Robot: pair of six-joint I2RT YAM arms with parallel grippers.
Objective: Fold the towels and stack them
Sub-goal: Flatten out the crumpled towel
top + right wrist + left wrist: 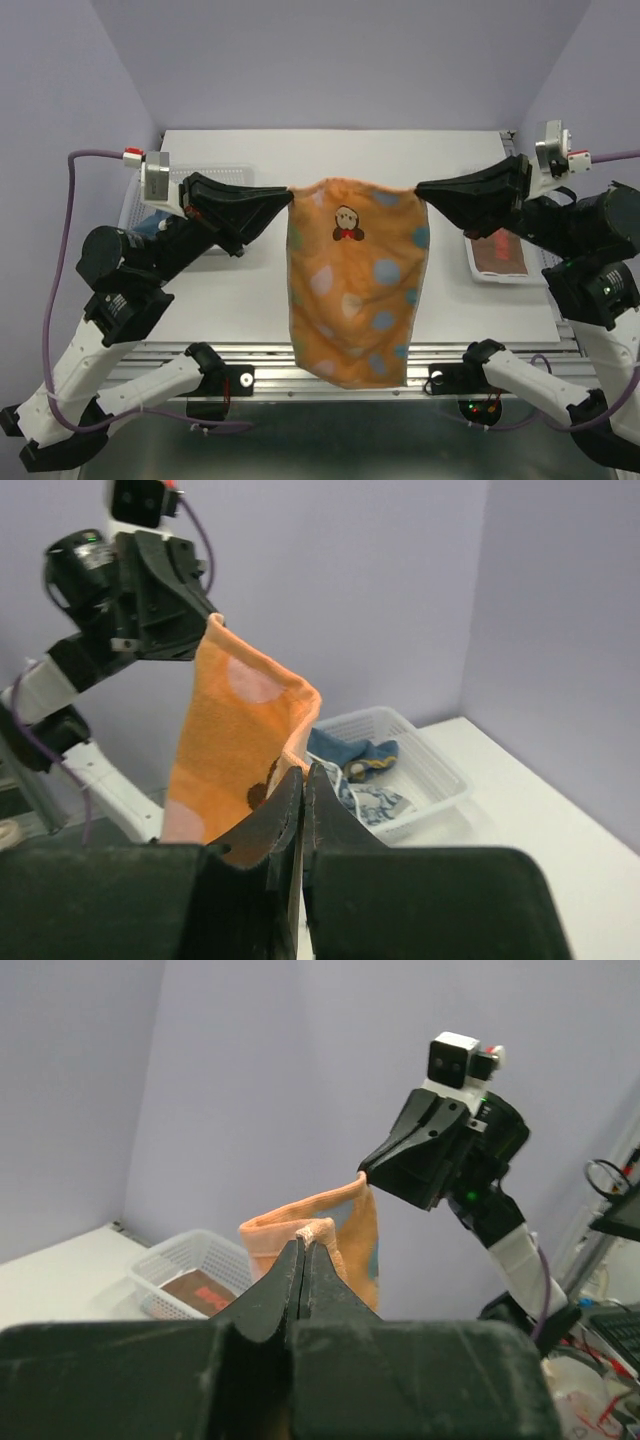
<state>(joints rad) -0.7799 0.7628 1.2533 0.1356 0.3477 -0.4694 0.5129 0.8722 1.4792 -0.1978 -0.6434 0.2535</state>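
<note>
Orange towel (pixel 355 290), printed with pale blue and white circles and a small brown figure with a red bow near the top. Held up in the air above the white table (pixel 230 300), midway between the two arms, stretched by its two upper corners and hanging in a loose sagging drape with the top edge bowing slightly back in the middle. Lower end seen over the near edge of the table from above; contact with the surface not discernible. Left gripper (pixel 289 195): jaws pressed together, pinching the towel's upper left corner, a small tuft of orange cloth showing at the tips in the left wrist view. Right gripper (pixel 418 190): jaws likewise pressed together, pinching the upper right corner. Left basket (pixel 425 742), white perforated plastic, on the far left of the table, partly hidden behind the left arm from above, containing a dark blue towel (pixel 350 752) and a white towel with blue pattern (pixel 372 805), both crumpled. Right basket (pixel 165 1255), same make, at the right side of the table, holding a brown towel (pixel 195 1288) lying flat.
</note>
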